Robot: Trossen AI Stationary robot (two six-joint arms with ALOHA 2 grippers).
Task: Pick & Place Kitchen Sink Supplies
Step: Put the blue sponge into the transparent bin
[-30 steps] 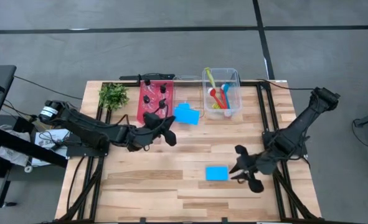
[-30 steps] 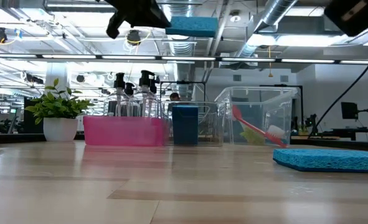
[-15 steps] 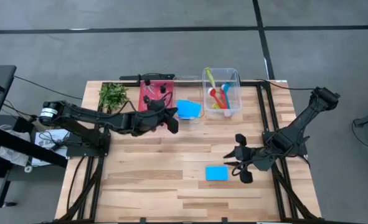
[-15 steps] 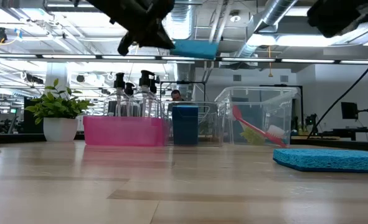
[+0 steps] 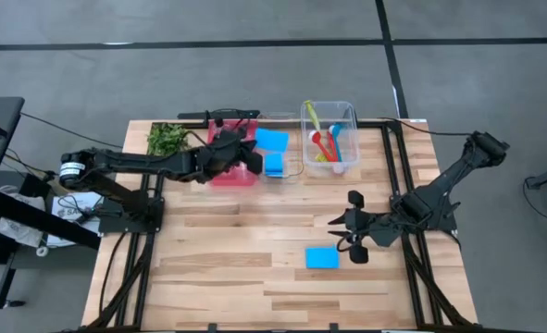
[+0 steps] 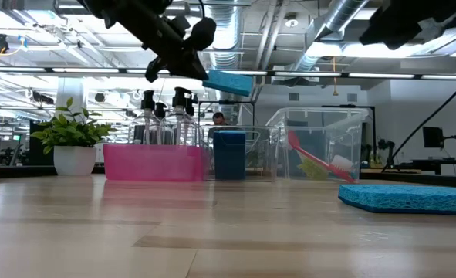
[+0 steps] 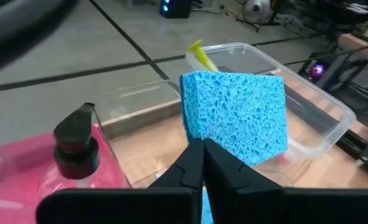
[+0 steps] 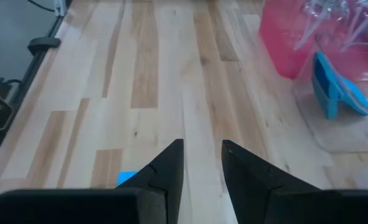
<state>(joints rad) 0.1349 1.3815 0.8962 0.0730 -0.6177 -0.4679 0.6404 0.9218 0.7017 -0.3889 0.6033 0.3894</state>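
My left gripper [image 5: 254,155] is shut on a blue sponge [image 5: 272,140] in the air over a small clear bin [image 5: 287,169] beside the red bin [image 5: 227,171]. A second blue sponge [image 5: 273,166] stands on edge in that clear bin. A third blue sponge [image 5: 322,257] lies flat on the table. My right gripper [image 5: 351,242] hovers open just right of it, touching nothing. Clear bottles with black caps [image 6: 178,116] stand in the red bin. Red, blue and yellow-green brushes [image 5: 327,143] lie in a larger clear bin [image 5: 350,109]. My left gripper pinches the blue sponge between its two fingers at the sponge's near edge [image 7: 203,138]. The fingers [image 6: 195,71] come from the table's left, slanting down. The sponge is lifted clear, sticks out past the fingertips and tilts down toward the right [image 6: 228,82].
A leafy green plant [image 5: 167,139] in a white pot stands at the far left of the table, left of the red bin. The bins line the far edge. Bare wood [image 5: 236,240] stretches across the middle and near part of the table.
My left gripper has carried the blue sponge toward the far edge, from just in front of the bins to over the small clear bin, and has come lower; the sponge now tilts. My right gripper has moved a little left and toward the far edge, staying open beside the flat sponge.
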